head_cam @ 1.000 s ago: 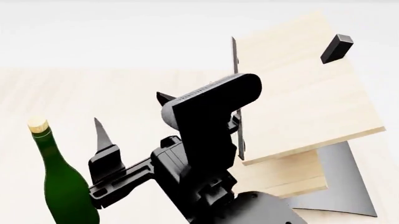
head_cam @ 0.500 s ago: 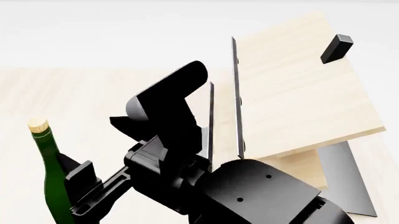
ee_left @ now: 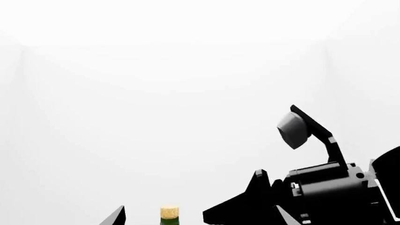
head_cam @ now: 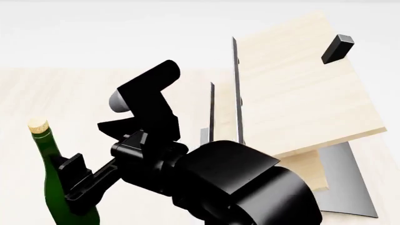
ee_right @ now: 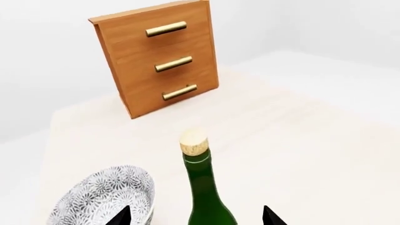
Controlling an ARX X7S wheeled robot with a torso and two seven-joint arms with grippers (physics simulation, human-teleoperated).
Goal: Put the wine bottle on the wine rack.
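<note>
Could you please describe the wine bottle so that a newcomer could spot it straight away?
On the pale wooden table, in front of the orange-brown drawer cabinet, stands the wine bottle, upright beside a patterned grey bowl. It is the only tall, dark green glass thing there, topped by a pale cork.

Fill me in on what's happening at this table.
A two-armed robot is set on moving a wine bottle onto the rack. The bottle stands upright on the table, not yet gripped. The right gripper is lined up on it, jaws open with a tip on either side. The left gripper is held back, away from the bottle, jaws open. A patterned bowl sits beside the bottle, and a drawer cabinet is farther back.
</note>
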